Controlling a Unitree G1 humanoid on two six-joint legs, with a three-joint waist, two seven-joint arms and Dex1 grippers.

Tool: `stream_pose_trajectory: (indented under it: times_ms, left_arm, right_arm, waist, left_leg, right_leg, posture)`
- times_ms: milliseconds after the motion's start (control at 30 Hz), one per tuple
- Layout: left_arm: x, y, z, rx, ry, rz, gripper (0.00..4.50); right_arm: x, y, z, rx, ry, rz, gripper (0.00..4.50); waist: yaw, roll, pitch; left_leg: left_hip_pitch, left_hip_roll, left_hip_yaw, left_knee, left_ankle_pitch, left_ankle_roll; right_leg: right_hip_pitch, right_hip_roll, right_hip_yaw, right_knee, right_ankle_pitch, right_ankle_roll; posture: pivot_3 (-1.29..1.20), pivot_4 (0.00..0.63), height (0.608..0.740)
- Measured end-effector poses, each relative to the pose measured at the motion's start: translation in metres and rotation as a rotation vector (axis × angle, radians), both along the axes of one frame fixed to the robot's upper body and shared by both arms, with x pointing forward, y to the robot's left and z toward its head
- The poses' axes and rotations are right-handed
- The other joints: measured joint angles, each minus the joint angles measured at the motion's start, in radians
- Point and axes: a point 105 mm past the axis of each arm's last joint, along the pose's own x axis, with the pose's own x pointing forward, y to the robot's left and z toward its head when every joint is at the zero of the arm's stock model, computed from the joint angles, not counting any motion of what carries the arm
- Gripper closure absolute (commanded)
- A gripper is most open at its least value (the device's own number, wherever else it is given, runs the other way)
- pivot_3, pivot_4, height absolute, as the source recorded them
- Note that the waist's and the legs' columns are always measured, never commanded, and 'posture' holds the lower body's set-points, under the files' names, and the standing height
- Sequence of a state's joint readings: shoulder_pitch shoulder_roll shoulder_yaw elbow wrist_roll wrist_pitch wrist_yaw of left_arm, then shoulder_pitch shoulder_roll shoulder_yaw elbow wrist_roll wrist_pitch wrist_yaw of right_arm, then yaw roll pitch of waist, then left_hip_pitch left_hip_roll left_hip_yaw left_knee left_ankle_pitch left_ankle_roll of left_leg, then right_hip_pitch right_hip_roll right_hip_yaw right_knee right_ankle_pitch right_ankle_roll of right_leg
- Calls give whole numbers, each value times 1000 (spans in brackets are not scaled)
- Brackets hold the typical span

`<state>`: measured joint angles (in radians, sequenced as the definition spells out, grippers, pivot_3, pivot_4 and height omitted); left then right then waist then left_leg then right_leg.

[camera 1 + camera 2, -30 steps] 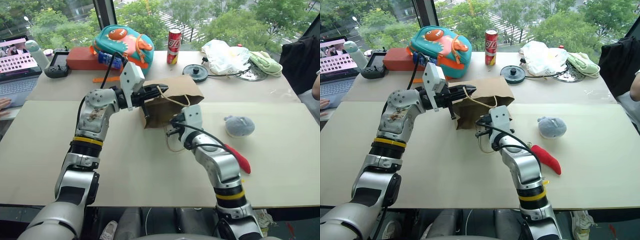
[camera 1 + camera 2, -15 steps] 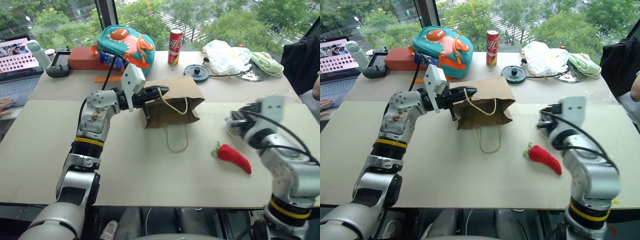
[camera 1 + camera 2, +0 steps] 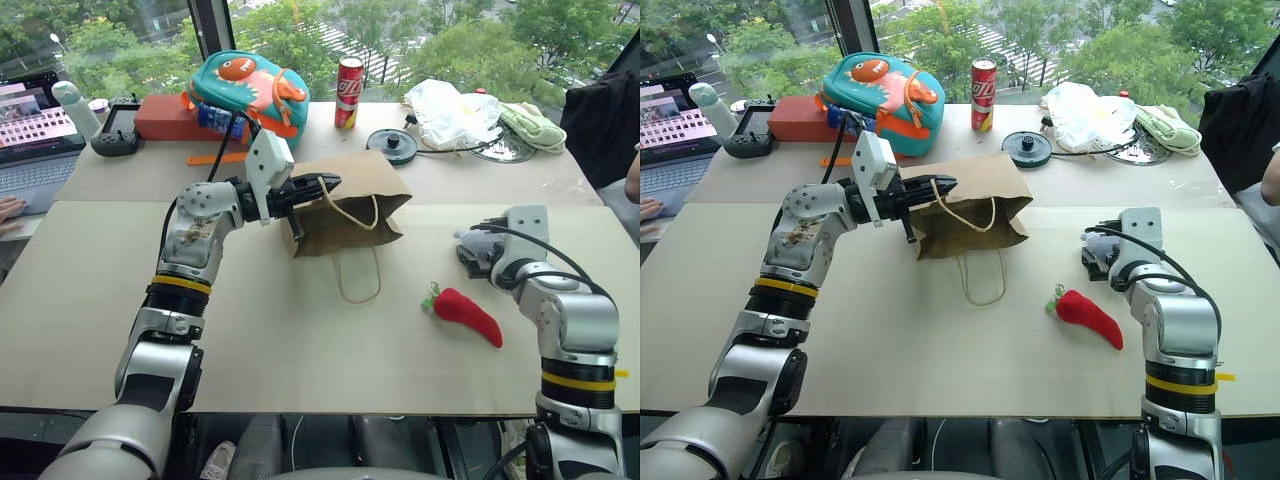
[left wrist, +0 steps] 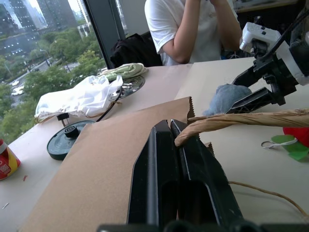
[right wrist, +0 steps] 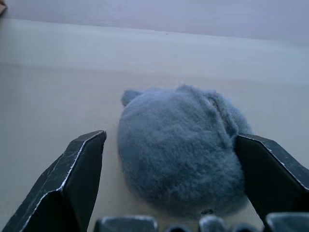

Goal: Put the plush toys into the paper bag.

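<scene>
Lying on its side at the centre of the pale tabletop (image 3: 250, 370), the plain brown kraft paper bag (image 3: 352, 205) has one cord handle pinched in the left gripper (image 3: 318, 186), jaws pressed together. At three o'clock, the right gripper (image 5: 171, 159) straddles the rounded grey fuzzy plush toy (image 5: 179, 147), jaws spread wide. The red chili plush toy (image 3: 470, 313) lies at four o'clock.

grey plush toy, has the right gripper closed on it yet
No, the right gripper stands open, one finger on each side of the grey plush toy, which lies on the table.
</scene>
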<state>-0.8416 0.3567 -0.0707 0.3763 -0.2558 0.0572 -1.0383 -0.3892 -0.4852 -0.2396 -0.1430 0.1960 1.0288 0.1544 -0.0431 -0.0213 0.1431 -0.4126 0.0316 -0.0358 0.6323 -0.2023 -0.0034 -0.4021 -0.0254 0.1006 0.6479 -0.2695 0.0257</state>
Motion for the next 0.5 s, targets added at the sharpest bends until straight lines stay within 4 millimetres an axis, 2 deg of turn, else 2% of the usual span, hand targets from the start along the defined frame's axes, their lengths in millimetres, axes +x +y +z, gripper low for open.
stream_pose_trajectory:
  times_ms: [133,400,500]
  left_arm:
    - [0,0,0,0,0,1,4500]
    - [1,1,0,-1,-2,9,4500]
    - [1,1,1,-1,-2,10,4500]
  right_arm:
    - [1,-5,-5,-13,8,-18,1014]
    - [4,-6,-2,-31,-27,-37,3615]
    - [5,-6,-2,-29,-35,-35,3615]
  waist:
    - [-2,0,0]
    - [-2,0,0]
    - [-2,0,0]
  left_leg:
    - [0,0,0,0,0,0]
    - [1,0,0,0,0,0]
    - [1,0,0,0,0,0]
  right_leg:
    - [0,0,0,0,0,0]
    - [0,0,0,1,0,0]
    - [0,0,0,1,0,0]
  posture:
    - [0,150,739]
    - [0,150,739]
    - [0,150,739]
